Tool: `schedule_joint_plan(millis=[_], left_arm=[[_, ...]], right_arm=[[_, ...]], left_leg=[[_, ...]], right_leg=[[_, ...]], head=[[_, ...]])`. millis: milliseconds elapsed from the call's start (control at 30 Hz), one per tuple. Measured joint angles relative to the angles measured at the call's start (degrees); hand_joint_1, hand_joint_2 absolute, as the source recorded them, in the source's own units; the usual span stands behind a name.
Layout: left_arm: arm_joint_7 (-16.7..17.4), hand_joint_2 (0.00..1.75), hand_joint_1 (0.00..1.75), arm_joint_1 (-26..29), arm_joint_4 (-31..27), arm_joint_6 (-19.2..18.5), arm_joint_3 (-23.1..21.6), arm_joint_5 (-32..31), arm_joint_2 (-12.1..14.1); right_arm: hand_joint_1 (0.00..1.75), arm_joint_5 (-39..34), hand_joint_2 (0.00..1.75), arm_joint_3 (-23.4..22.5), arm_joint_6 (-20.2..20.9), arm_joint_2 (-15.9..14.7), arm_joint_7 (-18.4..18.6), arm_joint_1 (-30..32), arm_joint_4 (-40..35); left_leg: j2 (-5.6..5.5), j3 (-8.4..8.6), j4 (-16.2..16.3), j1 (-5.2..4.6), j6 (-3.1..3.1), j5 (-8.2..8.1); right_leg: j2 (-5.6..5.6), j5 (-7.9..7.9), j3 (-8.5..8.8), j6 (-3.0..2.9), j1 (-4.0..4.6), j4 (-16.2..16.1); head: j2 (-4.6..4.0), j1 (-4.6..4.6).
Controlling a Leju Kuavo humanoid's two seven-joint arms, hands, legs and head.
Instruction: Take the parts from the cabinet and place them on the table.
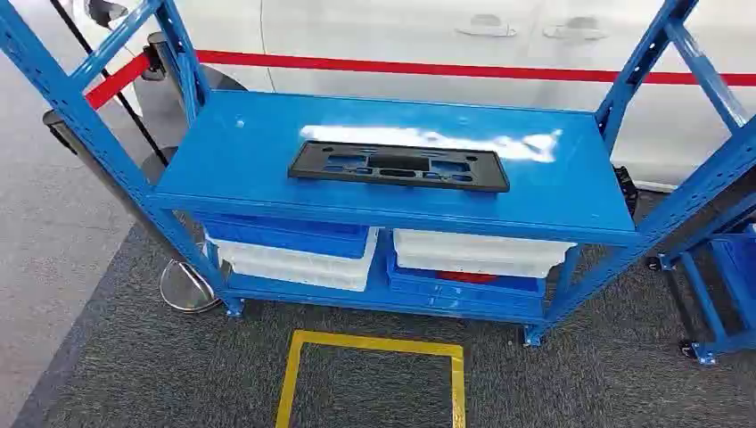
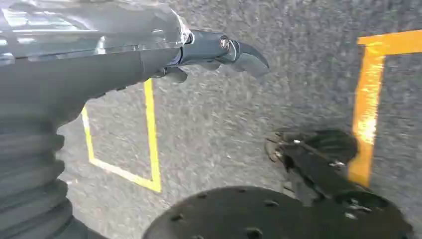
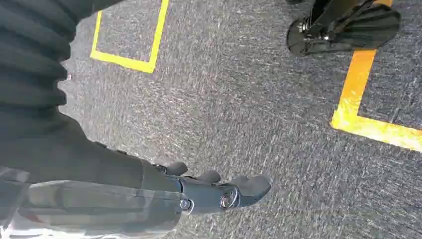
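Both my arms hang at my sides over the grey carpet (image 3: 259, 99). My left hand (image 2: 219, 52) holds nothing; its fingers reach out straight and loosely apart above the floor. My right hand (image 3: 219, 191) is empty as well, fingers extended and slightly spread. Yellow tape squares (image 1: 374, 357) mark the carpet just in front of me.

Beyond the nearest square stands the blue cabinet (image 1: 223, 178), an open steel rack. On its low shelf sit stacked bins (image 1: 294, 254), blue and white, side by side. On the upper shelf, about in the middle, lies the part I am after: a flat black plastic frame (image 1: 398, 167), long and narrow, with cut-out openings along it. It lies flat, apart from everything else.

I judge it light and fairly stiff, though a thin frame like this may flex or twist if lifted by one end. The smooth plastic on painted steel could slide rather than lift. Taking it with both hands, one on each short end, or pinching the near long edge, looks safest to me.

Behind the rack stands a white car (image 1: 401, 36) with a red barrier belt in front of it.
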Motion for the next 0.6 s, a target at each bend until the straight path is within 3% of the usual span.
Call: schedule_joint_plan(millis=[133,167,600], left_arm=[[0.31,0.00,0.00,-0.77,0.94,2.15,-5.02,3.11,-0.24],[0.50,1.75,0.00,-1.05,1.29,2.80,-6.45,3.94,-0.37],[1.07,1.75,0.00,-5.74,4.83,10.39,-22.86,14.21,-1.14]], right_arm=[[0.00,4.78,0.00,-3.33,-1.12,0.77,-0.02,-0.72,0.66],[0.00,6.16,0.00,-4.20,-1.44,0.98,-0.04,-0.93,0.87],[0.00,22.82,0.00,-14.49,-6.42,3.50,-0.37,-3.16,3.39]], left_leg=[[-0.01,-0.01,0.00,-0.03,0.02,0.01],[0.00,-0.01,0.00,-0.04,0.02,0.01],[-0.03,-0.01,-0.01,-0.19,0.21,0.12]], right_leg=[[-0.01,0.03,0.01,0.05,0.00,0.00],[-0.01,0.03,0.01,0.05,-0.01,0.00],[-0.05,0.13,0.06,0.20,-0.14,0.00]], head=[[0.00,0.02],[0.00,0.02],[0.00,0.02]])
